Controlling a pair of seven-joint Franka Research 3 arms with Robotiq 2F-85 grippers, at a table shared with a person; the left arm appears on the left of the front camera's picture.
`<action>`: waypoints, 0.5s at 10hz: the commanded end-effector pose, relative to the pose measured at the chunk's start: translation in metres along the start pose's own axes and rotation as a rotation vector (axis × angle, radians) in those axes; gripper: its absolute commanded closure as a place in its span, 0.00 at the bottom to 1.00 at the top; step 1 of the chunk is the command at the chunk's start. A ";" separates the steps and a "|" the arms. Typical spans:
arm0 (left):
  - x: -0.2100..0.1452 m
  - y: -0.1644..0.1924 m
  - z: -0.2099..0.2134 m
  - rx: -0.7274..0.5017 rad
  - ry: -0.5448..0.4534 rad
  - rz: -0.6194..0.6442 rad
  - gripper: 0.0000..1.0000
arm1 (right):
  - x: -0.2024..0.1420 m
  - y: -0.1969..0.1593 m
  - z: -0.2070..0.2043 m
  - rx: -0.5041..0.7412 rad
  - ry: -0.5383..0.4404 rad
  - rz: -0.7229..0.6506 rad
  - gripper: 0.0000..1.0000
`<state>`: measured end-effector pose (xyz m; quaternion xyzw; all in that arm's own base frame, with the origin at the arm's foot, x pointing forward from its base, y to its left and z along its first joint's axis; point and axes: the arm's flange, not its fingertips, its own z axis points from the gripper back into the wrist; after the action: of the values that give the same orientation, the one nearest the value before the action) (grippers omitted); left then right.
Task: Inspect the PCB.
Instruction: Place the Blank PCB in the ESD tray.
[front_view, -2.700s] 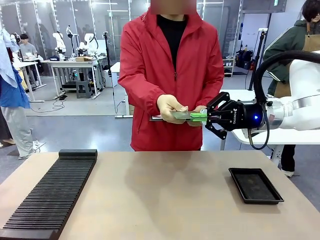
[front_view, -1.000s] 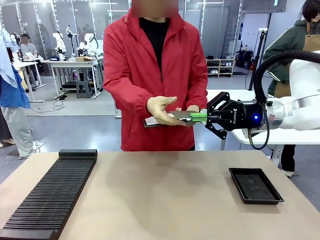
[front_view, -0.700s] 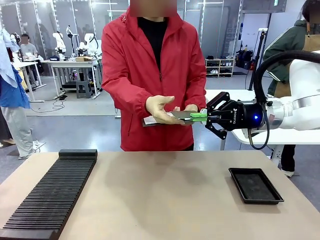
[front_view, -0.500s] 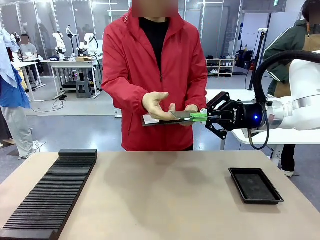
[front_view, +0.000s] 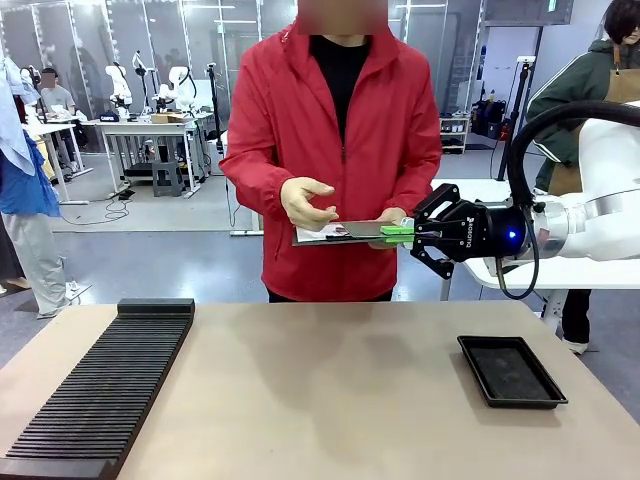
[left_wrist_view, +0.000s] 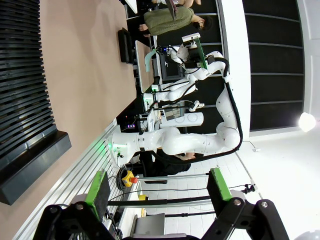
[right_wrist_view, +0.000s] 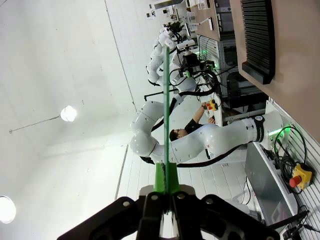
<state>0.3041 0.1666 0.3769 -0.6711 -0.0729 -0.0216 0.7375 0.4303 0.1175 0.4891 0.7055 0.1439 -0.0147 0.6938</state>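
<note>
Right pincer clamped on the PCB, held level above the counter.
Arm reaches in from 3 o'clock; the person's hand hovers at the board's 9 o'clock, another seemingly beneath it. Left pincer gapes wide, holding nothing.

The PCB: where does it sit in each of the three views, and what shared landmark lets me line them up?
Front view: the PCB lies flat at centre right, clamped at one end by the right gripper.
Right wrist view: edge-on, a thin green line rising from the closed fingers at bottom centre.
Left wrist view: cannot make it out.
Shared landmark: the black ribbed rack, also at and.
</note>
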 end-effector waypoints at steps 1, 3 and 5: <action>0.000 -0.001 0.000 0.002 0.000 -0.002 0.00 | 0.000 0.001 0.000 -0.003 0.000 0.005 1.00; 0.000 -0.001 0.000 0.002 0.000 -0.002 0.00 | 0.000 0.000 0.000 0.000 0.000 0.000 0.97; 0.000 -0.001 0.000 0.002 0.000 -0.002 0.00 | -0.001 0.003 0.012 -0.194 -0.055 0.003 0.97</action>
<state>0.3041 0.1666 0.3769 -0.6711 -0.0729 -0.0216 0.7375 0.4297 0.1132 0.4861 0.6766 0.1403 -0.0116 0.7228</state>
